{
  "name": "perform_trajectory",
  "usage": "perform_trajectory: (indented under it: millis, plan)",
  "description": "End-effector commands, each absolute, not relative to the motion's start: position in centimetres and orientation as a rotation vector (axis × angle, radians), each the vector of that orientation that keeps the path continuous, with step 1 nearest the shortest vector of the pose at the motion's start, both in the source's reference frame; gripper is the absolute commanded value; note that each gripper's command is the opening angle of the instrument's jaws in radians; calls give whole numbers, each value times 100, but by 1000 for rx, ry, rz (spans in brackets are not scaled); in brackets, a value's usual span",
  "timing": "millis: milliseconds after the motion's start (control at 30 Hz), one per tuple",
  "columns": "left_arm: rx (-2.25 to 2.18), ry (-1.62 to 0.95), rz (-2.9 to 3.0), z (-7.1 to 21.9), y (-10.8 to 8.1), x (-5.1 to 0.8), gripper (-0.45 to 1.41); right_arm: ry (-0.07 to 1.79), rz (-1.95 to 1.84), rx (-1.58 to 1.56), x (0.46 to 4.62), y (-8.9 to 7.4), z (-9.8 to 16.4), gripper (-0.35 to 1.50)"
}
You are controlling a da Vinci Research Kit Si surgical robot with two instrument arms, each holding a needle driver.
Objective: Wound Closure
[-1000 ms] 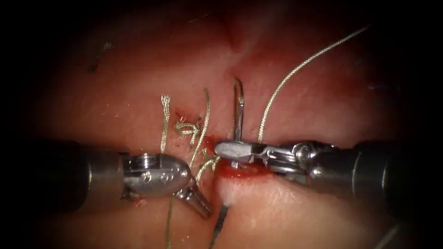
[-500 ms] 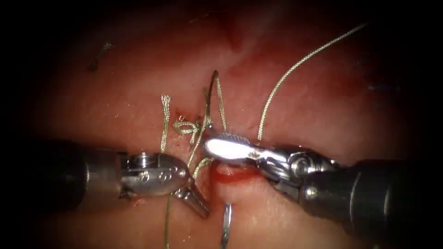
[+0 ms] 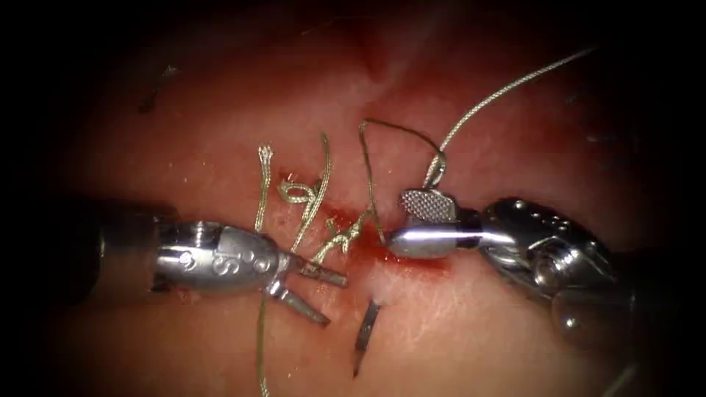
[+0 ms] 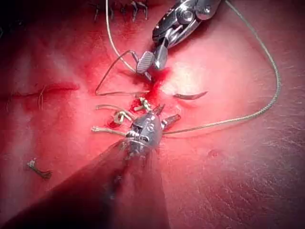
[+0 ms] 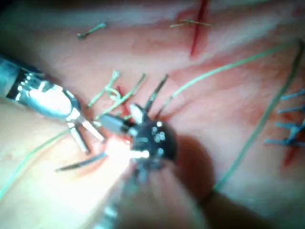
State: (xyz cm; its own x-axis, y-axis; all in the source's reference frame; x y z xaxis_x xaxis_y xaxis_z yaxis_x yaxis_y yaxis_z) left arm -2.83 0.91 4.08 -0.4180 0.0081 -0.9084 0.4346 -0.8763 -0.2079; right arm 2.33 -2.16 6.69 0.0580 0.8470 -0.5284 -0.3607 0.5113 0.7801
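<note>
**Needle lies loose in the tissue as both tools stand released**

The curved needle [image 3: 365,332] shows on the near side of the wound, its visible part emerging from the tissue [image 3: 478,338] just near of the red fluid [image 3: 382,254], with the rest of its curve buried. Neither tool grips it. It lies near and slightly right of the left tool [image 3: 316,287], and near and left of the right tool [image 3: 415,220].

The left tool, coming in from the left, has its two jaws spread apart and grasps nothing; its tips sit just left of the cut [image 3: 371,59], beside a knotted stitch [image 3: 301,195]. The right tool, entering from the right, also has its jaws parted, the ridged inner face of one jaw turned toward the camera. The thread [image 3: 507,88] runs from the far right down to that jaw, then arches as a loop [image 3: 390,132] to the left and drops toward the red fluid; whether the jaw touches the thread cannot be told.

Counted: one needle, two tools, one running thread, two knotted stitches with loose cut ends [image 3: 262,184] left of the cut. In the left wrist view the needle [image 4: 190,96] lies between the left tool [image 4: 164,114] and the right tool [image 4: 152,61].
</note>
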Motion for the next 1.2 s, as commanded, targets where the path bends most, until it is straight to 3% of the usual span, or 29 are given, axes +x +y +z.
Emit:
perform_trajectory:
  millis: [33, 133, 333, 900, 933, 1000, 1033, 1067, 1200]
  plan:
    - [1519, 613, -2365, 414, 90, -288, 39, 1171, 964, 519, 232, -216, 675, 118]
    - [1544, 544, -2284, 404, 78, -294, 44, 1149, 918, 542, 203, -224, 671, 115]
    - [1643, 479, -2213, 388, 80, -310, 41, 1137, 877, 543, 184, -246, 688, 110]
    - [1618, 569, -2143, 408, 61, -336, 39, 1132, 852, 532, 206, -267, 698, 108]
    - [1619, 582, -2151, 407, 64, -337, 32, 1132, 852, 532, 207, -268, 698, 108]
    - [1620, 636, -2189, 406, 69, -338, -8, 1132, 852, 532, 207, -268, 698, 108]
    - [1620, 636, -2189, 406, 69, -338, -8, 1132, 852, 532, 207, -268, 698, 108]
    - [1619, 695, -2261, 403, 74, -339, -45, 1132, 852, 533, 208, -269, 697, 108]
    - [1621, 859, -2366, 384, 89, -334, -45, 1132, 853, 533, 208, -270, 696, 106]
